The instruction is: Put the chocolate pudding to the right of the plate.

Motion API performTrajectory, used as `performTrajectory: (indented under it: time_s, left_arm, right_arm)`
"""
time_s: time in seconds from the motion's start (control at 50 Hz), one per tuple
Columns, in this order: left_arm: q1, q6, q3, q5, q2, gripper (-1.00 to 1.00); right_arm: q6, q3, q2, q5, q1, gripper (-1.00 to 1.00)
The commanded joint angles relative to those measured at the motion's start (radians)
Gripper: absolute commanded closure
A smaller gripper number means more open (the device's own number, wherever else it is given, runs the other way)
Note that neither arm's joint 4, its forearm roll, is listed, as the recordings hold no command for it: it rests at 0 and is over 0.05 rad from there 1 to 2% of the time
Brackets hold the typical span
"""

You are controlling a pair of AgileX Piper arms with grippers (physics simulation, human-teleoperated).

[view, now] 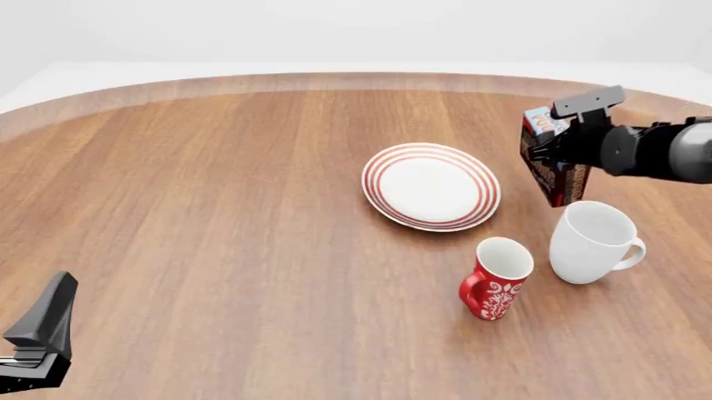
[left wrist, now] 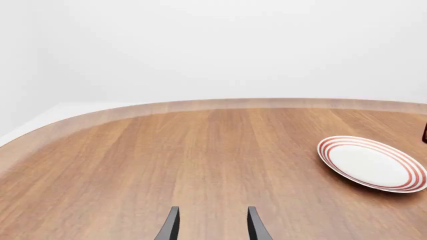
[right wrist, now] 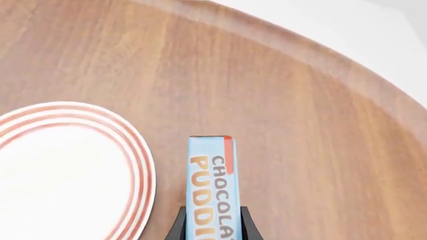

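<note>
A red mug (view: 495, 289) and a white mug (view: 592, 242) are standing side by side at five o'clock on the wooden surface (view: 223, 217).

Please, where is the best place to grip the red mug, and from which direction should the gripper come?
The red mug stands upright with its mouth open upward, its handle toward the front view's left. Probably best to come straight down and pinch the rim, one finger inside, on the side away from the handle. A side approach looks crowded: the white mug is near its right, the plate just beyond it.
</note>
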Motion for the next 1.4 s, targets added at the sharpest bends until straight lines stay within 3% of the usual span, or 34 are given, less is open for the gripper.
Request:
performTrajectory:
  time_s: [0.02,0.8,0.82,1.2,1.24,1.3,1.4]
  left_arm:
    - [0.0,0.0,0.0,0.0,0.0,-1.0]
    - [0.0,0.0,0.0,0.0,0.0,-1.0]
    - [0.0,0.0,0.0,0.0,0.0,-1.0]
    - [0.0,0.0,0.0,0.0,0.0,-1.0]
    - [0.0,0.0,0.0,0.0,0.0,-1.0]
    - [0.0,0.0,0.0,0.0,0.0,-1.0]
    - [0.0,0.0,0.0,0.0,0.0,-1.0]
  right_arm:
    - [0.026,-0.004,0.029,-0.022,0.002,1.0]
    - [0.012,0.031,0.09,-0.089,0.001,1.0]
    - [-0.009,0.044,0.082,-0.106,0.008,-1.0]
    - [-0.04,0.099,-0.068,-0.113,0.002,-1.0]
    - [-0.017,0.091,-0.16,-0.063,0.035,-1.0]
    - [-0.04,0.08,-0.239,-0.019,0.051,-1.0]
    - [-0.03,0.012,-0.381,0.109,0.109,-1.0]
